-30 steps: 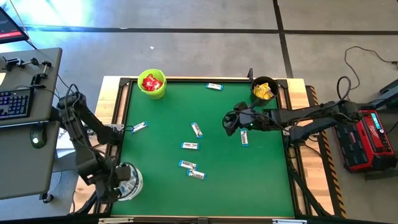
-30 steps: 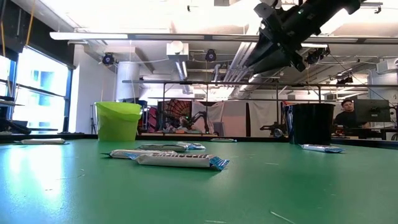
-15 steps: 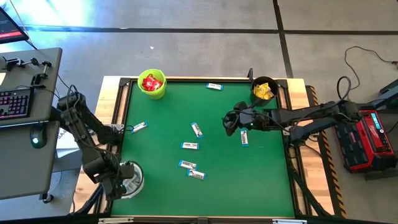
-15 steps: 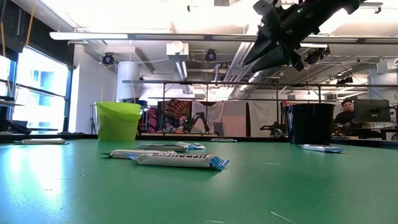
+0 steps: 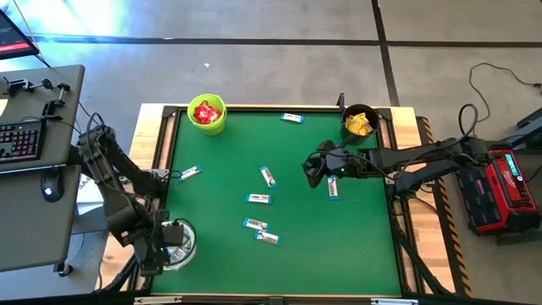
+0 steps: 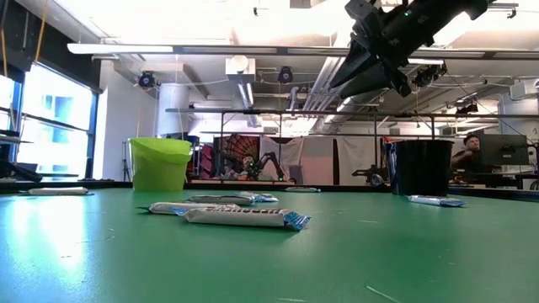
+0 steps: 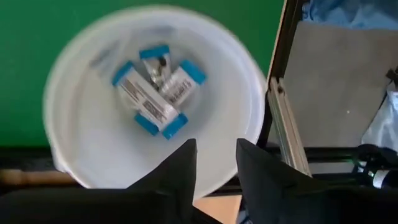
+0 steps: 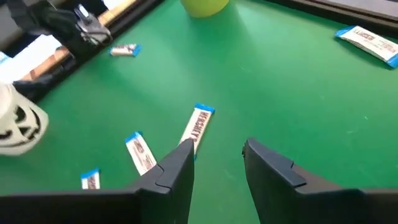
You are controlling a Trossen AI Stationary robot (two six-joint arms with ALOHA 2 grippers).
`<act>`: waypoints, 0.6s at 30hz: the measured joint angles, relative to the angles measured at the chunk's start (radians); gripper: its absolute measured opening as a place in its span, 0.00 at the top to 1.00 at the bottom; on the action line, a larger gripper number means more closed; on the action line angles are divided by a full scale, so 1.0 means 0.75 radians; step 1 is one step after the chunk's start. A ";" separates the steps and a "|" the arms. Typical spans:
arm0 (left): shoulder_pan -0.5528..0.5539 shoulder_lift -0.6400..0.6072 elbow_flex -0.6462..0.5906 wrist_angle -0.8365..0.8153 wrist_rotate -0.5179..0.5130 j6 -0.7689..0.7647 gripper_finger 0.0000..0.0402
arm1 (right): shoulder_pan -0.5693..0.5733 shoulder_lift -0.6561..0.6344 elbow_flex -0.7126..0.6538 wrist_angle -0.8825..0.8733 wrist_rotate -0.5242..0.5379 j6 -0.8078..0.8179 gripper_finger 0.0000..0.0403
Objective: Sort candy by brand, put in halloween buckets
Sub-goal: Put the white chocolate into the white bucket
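My left gripper [image 7: 216,163] hangs open above the white bucket [image 7: 81,143], which stands at the table's near left corner [image 5: 180,243] with white-and-blue bars [image 7: 155,93] inside. My right gripper [image 5: 313,168] hovers open above the table right of centre, high over the cloth in the low view [image 6: 341,87]. A white-and-blue bar [image 8: 198,127] lies ahead of its fingers. Several more bars lie flat on the green table [image 5: 258,198], [image 5: 333,187], [image 5: 292,118], [image 5: 190,173]. The lime green bucket [image 5: 207,114] holds red packets. The black bucket [image 5: 360,123] holds yellow packets.
The green table has a raised black frame [image 5: 405,212] around it. The green and black buckets stand at the far corners. A desk with a keyboard [image 5: 21,140] is left of the table, red equipment [image 5: 500,191] right of it. A person [image 6: 467,151] sits beyond the far edge.
My left arm has shifted slightly while its gripper stays over the white bucket. My right gripper has held its place above the table.
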 joint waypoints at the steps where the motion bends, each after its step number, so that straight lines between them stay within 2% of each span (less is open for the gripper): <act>1: 0.016 0.000 0.023 -0.021 -0.015 0.021 0.76 | 0.000 0.000 0.000 -0.014 -0.003 -0.010 0.70; 5: 0.124 -0.013 0.085 -0.058 -0.094 0.122 0.83 | -0.011 0.000 0.000 -0.039 -0.117 -0.096 0.81; 9: 0.313 -0.019 0.099 -0.056 -0.108 0.298 0.91 | -0.021 0.000 0.000 -0.046 -0.208 -0.204 0.97; 13: 0.525 -0.015 0.099 -0.034 -0.159 0.513 0.99 | -0.022 0.000 -0.011 -0.041 -0.235 -0.294 0.97; 18: 0.785 0.010 0.092 0.156 -0.162 0.805 0.99 | -0.022 -0.001 -0.171 0.110 -0.319 -0.263 0.99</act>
